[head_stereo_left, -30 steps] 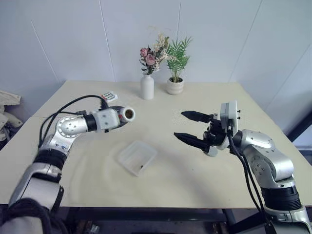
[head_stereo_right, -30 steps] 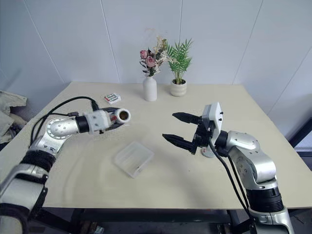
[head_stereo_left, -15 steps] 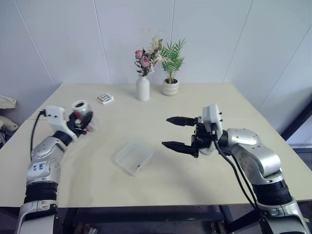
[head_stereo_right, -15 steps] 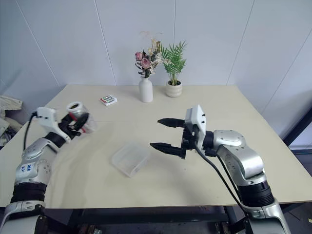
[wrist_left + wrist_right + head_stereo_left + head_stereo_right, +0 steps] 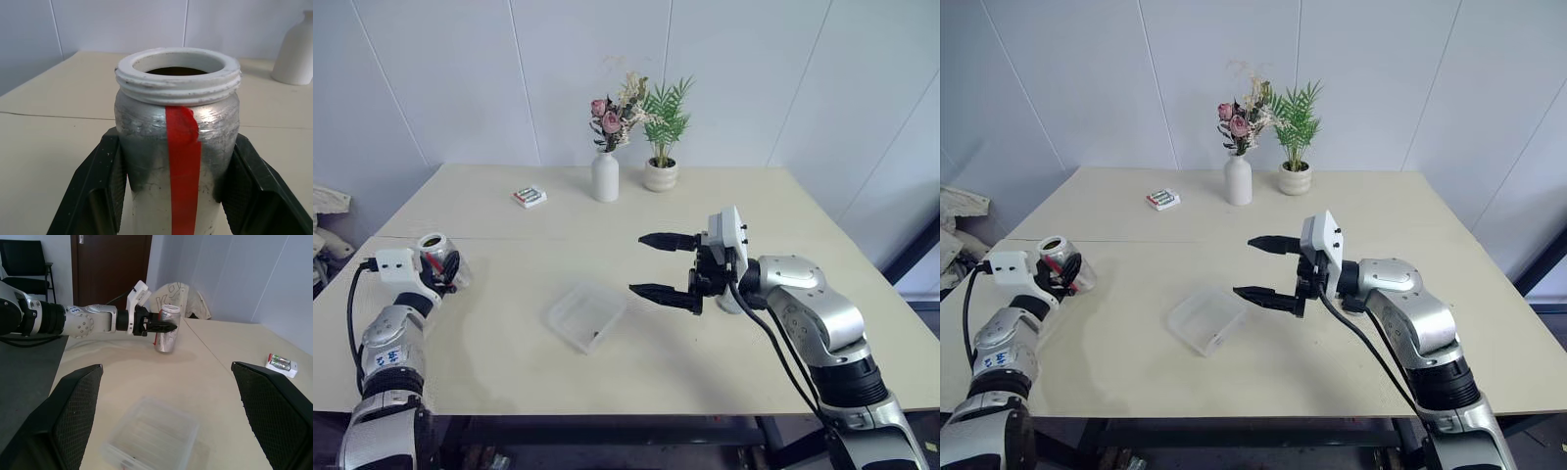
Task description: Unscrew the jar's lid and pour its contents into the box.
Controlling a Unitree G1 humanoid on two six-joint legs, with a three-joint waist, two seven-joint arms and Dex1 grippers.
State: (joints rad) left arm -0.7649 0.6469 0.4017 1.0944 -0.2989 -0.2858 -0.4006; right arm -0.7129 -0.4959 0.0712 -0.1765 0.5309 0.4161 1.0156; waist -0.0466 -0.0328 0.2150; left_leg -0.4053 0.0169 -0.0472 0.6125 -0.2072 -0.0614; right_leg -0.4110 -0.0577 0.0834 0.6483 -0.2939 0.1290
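Jar upright and lidless, pinched by left hand, right hand spread beside box

No readable text anywhere; left arm has a small blue mark, maybe digits, too blurry; the jar carries only plain red tape.

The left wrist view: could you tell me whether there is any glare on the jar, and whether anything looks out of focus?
Left wrist view: soft bright sheen on the jar's silvery wall beside the red stripe, rim sharp; the white vase behind looks slightly soft.
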